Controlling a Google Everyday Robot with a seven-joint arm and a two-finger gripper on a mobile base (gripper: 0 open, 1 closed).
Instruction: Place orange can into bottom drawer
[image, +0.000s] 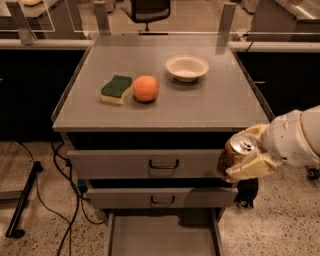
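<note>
My gripper comes in from the right and is shut on the orange can, a brown-gold patterned can with a silver top and pull tab. It holds the can upright in the air, level with the top drawer's front, at the cabinet's right front corner. A cream finger crosses the can's lower side. The bottom drawer is pulled open at the bottom of the view, a shallow grey tray, below and left of the can.
On the cabinet top lie a green-yellow sponge, a round orange fruit and a white bowl. Two handled drawers are closed above the open one. Cables trail on the floor at left.
</note>
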